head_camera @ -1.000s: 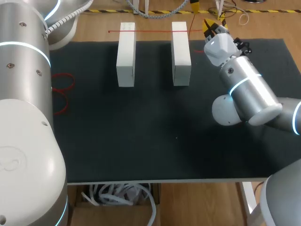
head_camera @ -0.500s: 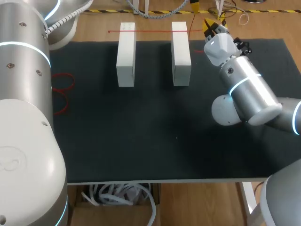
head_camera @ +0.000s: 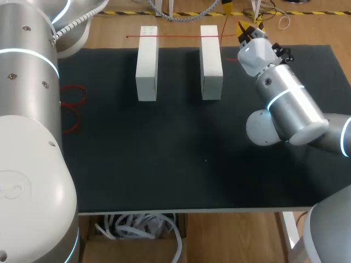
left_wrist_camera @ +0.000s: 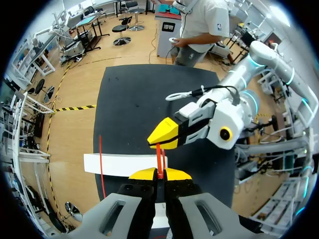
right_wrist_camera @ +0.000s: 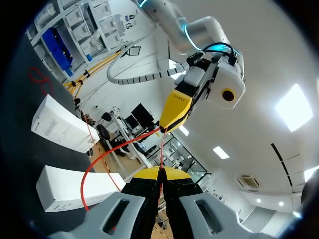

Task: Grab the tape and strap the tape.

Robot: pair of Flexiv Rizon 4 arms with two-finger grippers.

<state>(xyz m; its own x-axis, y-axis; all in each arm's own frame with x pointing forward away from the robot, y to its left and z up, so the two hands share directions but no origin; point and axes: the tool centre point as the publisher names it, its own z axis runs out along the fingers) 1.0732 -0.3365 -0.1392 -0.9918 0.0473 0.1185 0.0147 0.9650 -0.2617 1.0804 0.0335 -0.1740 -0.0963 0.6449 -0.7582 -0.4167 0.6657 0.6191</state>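
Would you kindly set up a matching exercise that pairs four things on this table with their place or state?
Things:
A. red tape
B. white blocks
C. red loops
D. right gripper

Places or states:
1. lying at the left edge of the black mat
2. shut on the tape
3. stretched across the far ends of both blocks
4. standing side by side on the mat

Pairs: A-3, B-4, C-1, D-2.

Our left gripper (left_wrist_camera: pixel 159 173) swallows the end of the thin red tape strand (left_wrist_camera: pixel 159 157) between pinched yellow tips; overhead it seems cut off at the top edge. Our white left arm (head_camera: pixel 27 109) hides part of the red loops (head_camera: pixel 74 94).
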